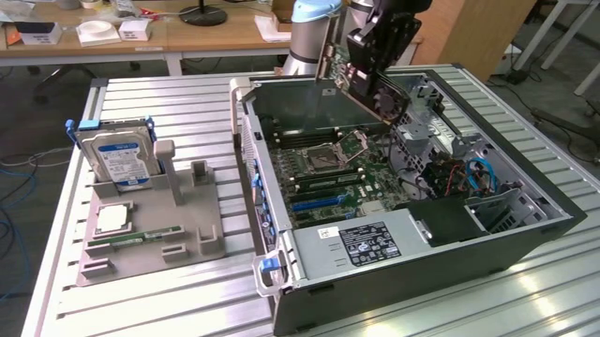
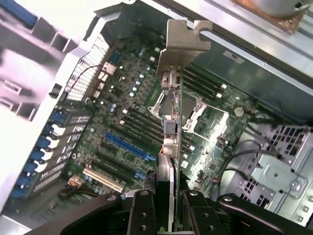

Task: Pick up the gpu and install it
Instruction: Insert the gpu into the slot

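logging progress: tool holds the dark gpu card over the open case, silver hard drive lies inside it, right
No: the exterior view shows the silver, blue-labelled hard drive standing in the grey holder beside the open black case. Rest is right.

gpu (image 2: 172,126) bracket shiny bare metal; table (image 1: 168,98) matt ribbed metal; holder (image 1: 199,212) matt grey plastic

This was a robotics lab or workshop. A slotted metal tabletop (image 1: 168,91) carried an opened PC case (image 1: 422,281), its motherboard (image 2: 122,122) exposed, and a grey jig (image 1: 150,260) racking a hard drive (image 1: 117,158). A robot arm (image 1: 310,35) stood over them, its claw (image 2: 168,208) clamping a gpu (image 2: 180,49). Behind ran wooden desks (image 1: 216,38) strewn with boxes (image 1: 38,31), and loose cables (image 1: 14,168) trailed on the floor (image 1: 24,112).
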Available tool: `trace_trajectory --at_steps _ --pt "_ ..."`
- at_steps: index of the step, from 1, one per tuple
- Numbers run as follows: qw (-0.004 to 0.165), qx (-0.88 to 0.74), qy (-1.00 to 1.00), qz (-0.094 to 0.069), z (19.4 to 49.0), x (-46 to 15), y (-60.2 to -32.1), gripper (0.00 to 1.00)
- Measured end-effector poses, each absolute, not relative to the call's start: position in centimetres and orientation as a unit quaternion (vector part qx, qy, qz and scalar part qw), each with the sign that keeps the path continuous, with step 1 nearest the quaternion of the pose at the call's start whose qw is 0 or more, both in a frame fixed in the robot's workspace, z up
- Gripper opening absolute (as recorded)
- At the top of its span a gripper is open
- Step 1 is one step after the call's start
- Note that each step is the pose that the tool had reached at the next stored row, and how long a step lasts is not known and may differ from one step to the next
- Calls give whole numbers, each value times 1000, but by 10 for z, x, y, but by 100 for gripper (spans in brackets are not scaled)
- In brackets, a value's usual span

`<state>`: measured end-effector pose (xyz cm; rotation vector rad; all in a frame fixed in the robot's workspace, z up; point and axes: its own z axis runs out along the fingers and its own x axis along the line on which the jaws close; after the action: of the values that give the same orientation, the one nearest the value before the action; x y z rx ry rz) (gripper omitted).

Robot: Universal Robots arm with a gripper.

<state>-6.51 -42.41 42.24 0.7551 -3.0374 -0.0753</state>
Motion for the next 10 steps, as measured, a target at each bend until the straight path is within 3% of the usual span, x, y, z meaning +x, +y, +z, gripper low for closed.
trace_trajectory --at_steps 10 --pt "7 327 -945 -23 421 -65 -424 27"
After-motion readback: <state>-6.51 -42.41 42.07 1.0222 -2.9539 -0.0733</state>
